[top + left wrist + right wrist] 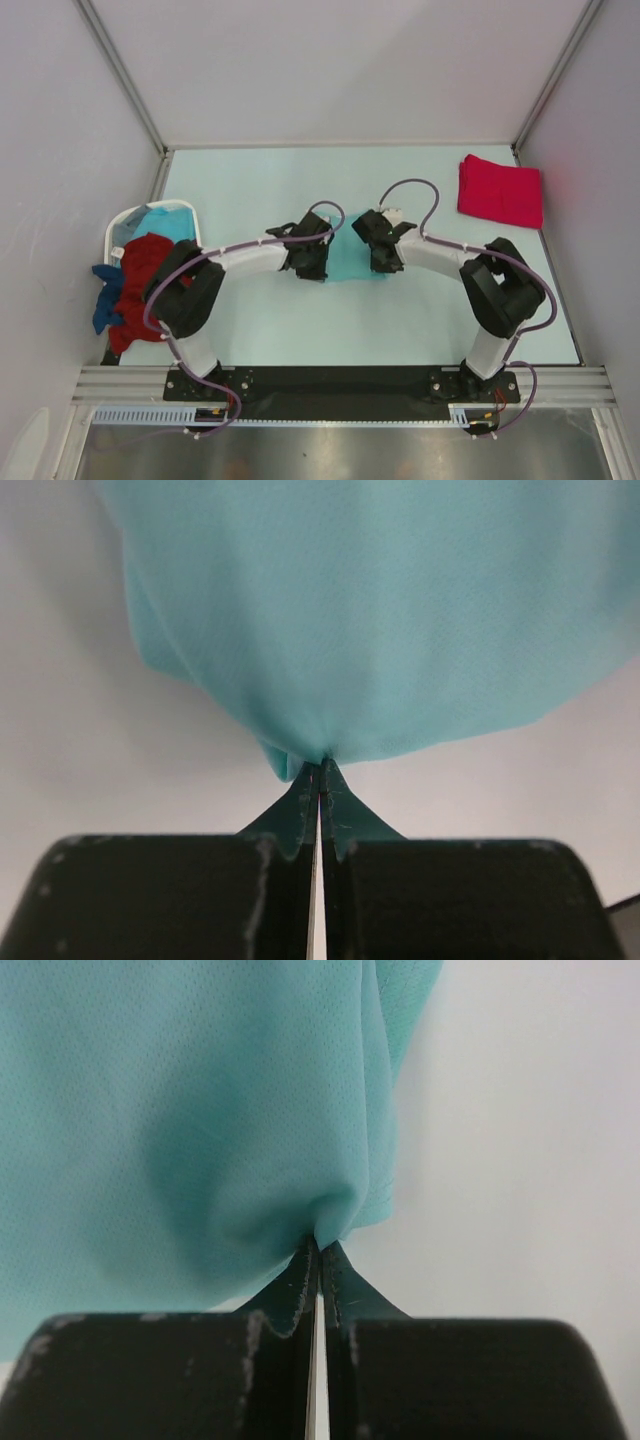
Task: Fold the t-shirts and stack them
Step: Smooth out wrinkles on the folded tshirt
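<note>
Two robot arms meet over the middle of the table [250, 185], both gripping the light teal t-shirt [352, 265], which sits between them near the table's centre. The left gripper [319, 772] is pressed together on a bunched edge of the cloth. The right gripper [319, 1247] is clamped the same way on a fold at the shirt's other side. Each holds only a small nip of fabric, so an uneven or hasty pull could let an edge slip free or drag the shirt askew and spoil the fold. A folded pinkish-red t-shirt [500, 190] lies at the far right corner. At the left edge, a white basket [113, 235] spills a dark red shirt [140, 275] and a blue shirt [103, 305]. The tabletop is pale and smooth, enclosed by plain grey panels on metal posts.
</note>
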Tool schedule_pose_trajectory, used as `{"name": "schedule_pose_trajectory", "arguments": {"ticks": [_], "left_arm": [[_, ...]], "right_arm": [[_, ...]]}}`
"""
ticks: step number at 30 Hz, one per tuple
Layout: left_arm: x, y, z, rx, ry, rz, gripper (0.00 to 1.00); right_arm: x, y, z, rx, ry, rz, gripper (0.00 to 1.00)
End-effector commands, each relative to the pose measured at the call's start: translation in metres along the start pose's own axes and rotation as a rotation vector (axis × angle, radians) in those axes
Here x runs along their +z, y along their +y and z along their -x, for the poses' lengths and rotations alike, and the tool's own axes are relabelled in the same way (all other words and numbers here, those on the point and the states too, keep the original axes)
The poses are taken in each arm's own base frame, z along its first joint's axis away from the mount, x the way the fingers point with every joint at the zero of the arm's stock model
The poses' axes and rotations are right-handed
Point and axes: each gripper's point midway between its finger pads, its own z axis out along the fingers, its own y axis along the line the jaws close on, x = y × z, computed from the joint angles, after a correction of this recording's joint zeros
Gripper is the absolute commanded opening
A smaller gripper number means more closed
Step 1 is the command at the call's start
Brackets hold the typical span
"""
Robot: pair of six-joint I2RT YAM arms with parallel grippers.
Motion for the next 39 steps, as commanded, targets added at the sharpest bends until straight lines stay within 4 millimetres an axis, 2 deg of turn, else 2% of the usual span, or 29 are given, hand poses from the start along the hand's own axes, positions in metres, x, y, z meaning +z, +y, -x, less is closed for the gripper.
{"name": "schedule_pose_trajectory", "arguments": {"ticks": [1, 2, 4, 5, 7, 9, 13, 16, 17, 19, 20, 22, 23, 24, 26, 28, 30, 31, 32, 33, 37, 38, 39], "left_arm": [[-0.032, -0.019, -0.019, -0.006, -0.047, -0.044, 0.00], [-0.033, -0.017, -0.034, 0.002, -0.024, -0.040, 0.00], [-0.045, -0.015, -0.038, -0.007, -0.055, -0.029, 0.00], [-0.046, -0.011, -0.050, -0.004, -0.042, -0.022, 0.00], [-0.057, -0.011, -0.057, -0.010, -0.054, -0.032, 0.00], [-0.059, -0.003, -0.069, -0.019, -0.041, -0.019, 0.00], [-0.064, 0.003, -0.071, -0.016, -0.065, -0.007, 0.00], [-0.068, -0.001, -0.057, 0.005, -0.104, -0.006, 0.00], [-0.073, -0.006, -0.045, 0.012, -0.140, -0.004, 0.02], [-0.082, -0.010, -0.029, 0.027, -0.188, -0.004, 0.13], [-0.092, -0.019, -0.013, 0.029, -0.227, -0.016, 0.17], [-0.103, -0.021, 0.002, 0.043, -0.271, 0.004, 0.33], [-0.114, -0.029, 0.018, 0.040, -0.312, -0.009, 0.39], [-0.120, -0.028, 0.024, 0.048, -0.330, 0.007, 0.51], [-0.134, -0.038, 0.042, 0.059, -0.373, -0.007, 0.57], [-0.137, -0.039, 0.054, 0.074, -0.394, 0.008, 0.60], [-0.141, -0.040, 0.071, 0.077, -0.418, 0.010, 0.60], [-0.131, -0.032, 0.077, 0.064, -0.398, 0.028, 0.60], [-0.132, -0.032, 0.086, 0.052, -0.408, 0.023, 0.59], [-0.126, -0.029, 0.091, 0.043, -0.400, 0.025, 0.57], [-0.098, -0.006, 0.110, -0.009, -0.363, 0.033, 0.50], [-0.084, -0.004, 0.113, -0.006, -0.340, 0.040, 0.50], [-0.079, -0.002, 0.114, -0.007, -0.329, 0.045, 0.49]], "right_arm": [[-0.024, -0.002, -0.031, 0.021, 0.004, -0.008, 0.00], [-0.029, 0.002, -0.041, 0.003, 0.008, 0.000, 0.00], [-0.031, -0.004, -0.057, 0.008, 0.032, -0.019, 0.00], [-0.037, -0.001, -0.063, 0.004, 0.033, -0.007, 0.00], [-0.041, -0.006, -0.075, 0.007, 0.045, -0.017, 0.00], [-0.049, -0.004, -0.080, 0.016, 0.041, -0.003, 0.00], [-0.053, -0.004, -0.082, 0.017, 0.034, 0.006, 0.00], [-0.056, 0.000, -0.071, 0.004, 0.006, 0.011, 0.01], [-0.058, 0.002, -0.067, -0.001, -0.006, 0.016, 0.13], [-0.068, 0.009, -0.047, 0.008, -0.056, 0.034, 0.25], [-0.072, 0.010, -0.038, 0.001, -0.087, 0.028, 0.42], [-0.085, 0.017, -0.016, 0.012, -0.127, 0.045, 0.52], [-0.088, 0.016, -0.007, 0.004, -0.148, 0.038, 0.59], [-0.093, 0.018, -0.001, 0.004, -0.159, 0.041, 0.61], [-0.102, 0.019, 0.018, 0.017, -0.189, 0.050, 0.64], [-0.111, 0.022, 0.035, 0.018, -0.219, 0.066, 0.64], [-0.109, 0.016, 0.050, 0.020, -0.235, 0.057, 0.64], [-0.107, 0.014, 0.056, 0.023, -0.239, 0.056, 0.64], [-0.103, 0.013, 0.061, 0.027, -0.231, 0.056, 0.62], [-0.095, 0.003, 0.073, 0.042, -0.238, 0.041, 0.61], [-0.065, -0.017, 0.087, 0.078, -0.203, 0.016, 0.56], [-0.060, -0.018, 0.088, 0.082, -0.190, 0.024, 0.55], [-0.051, -0.017, 0.088, 0.084, -0.183, 0.022, 0.55]]}}
